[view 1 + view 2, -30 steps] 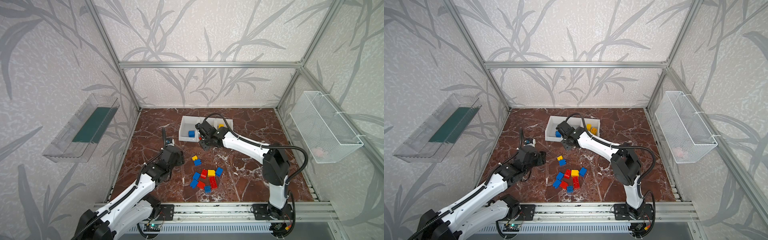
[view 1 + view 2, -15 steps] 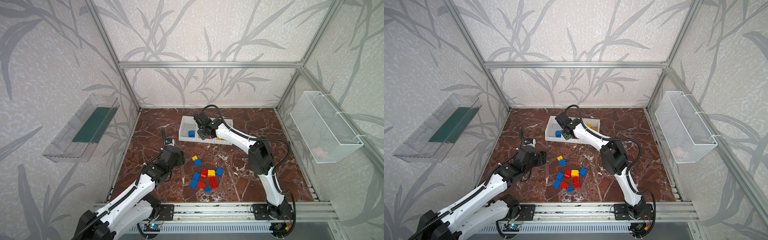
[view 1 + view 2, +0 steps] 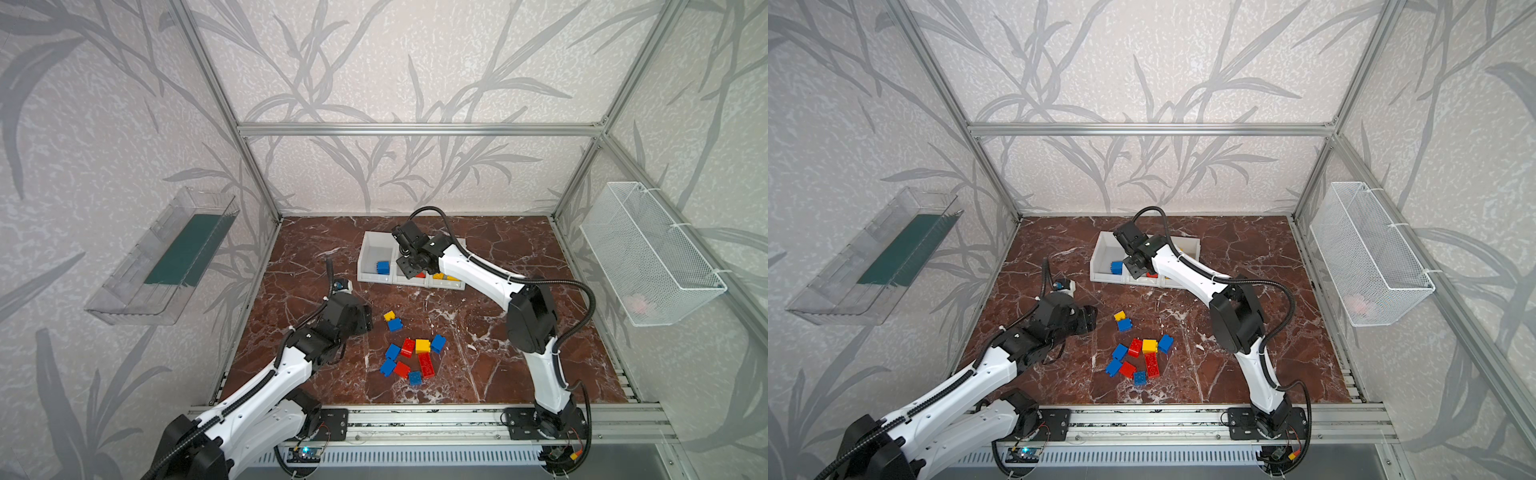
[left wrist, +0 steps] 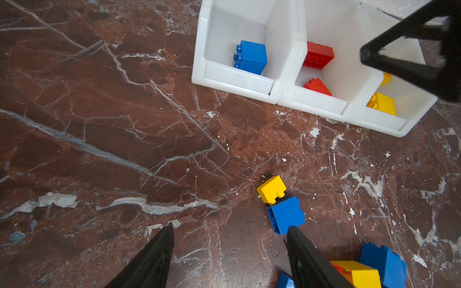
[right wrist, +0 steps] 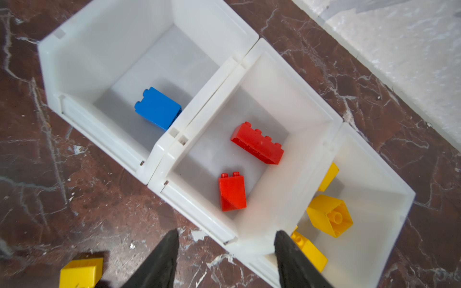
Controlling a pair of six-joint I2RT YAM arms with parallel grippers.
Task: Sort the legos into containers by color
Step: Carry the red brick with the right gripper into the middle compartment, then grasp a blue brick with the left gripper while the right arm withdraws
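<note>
The right end effector (image 5: 225, 233) hangs over the front wall of the middle one of three joined white bins (image 5: 104, 139). Its two black fingers (image 5: 164, 251) are spread apart with nothing between them. In both top views the arm reaches to the bins at the far side of the bench (image 3: 311, 249). The middle bin holds a long red brick (image 5: 257, 143) and a sloped red brick (image 5: 232, 190). The bin on one side of it holds a single blue brick (image 5: 157, 108), and the bin on the other side holds three yellow bricks (image 5: 329, 215).

The left end effector (image 4: 229, 227) is also spread and empty, low over bare bench. One fingertip (image 4: 294, 234) sits at the edge of a loose blue brick (image 4: 287, 214), which touches a small yellow brick (image 4: 272, 189). Whether the finger touches the blue one cannot be told. In a top view this pair lies a little apart from a cluster of eight bricks (image 3: 411, 357): four blue, three red and one yellow, packed close together nearer the front of the bench.

The bench has a red-brown marble look with white veins. The walls are pale with a grey leaf pattern and are held in an aluminium frame (image 3: 415, 129). A clear tray (image 3: 166, 266) with a dark green sheet in it hangs on the left wall. A white wire basket (image 3: 648, 253) hangs on the right wall, with something pale pink at its bottom that is too blurred to name.
</note>
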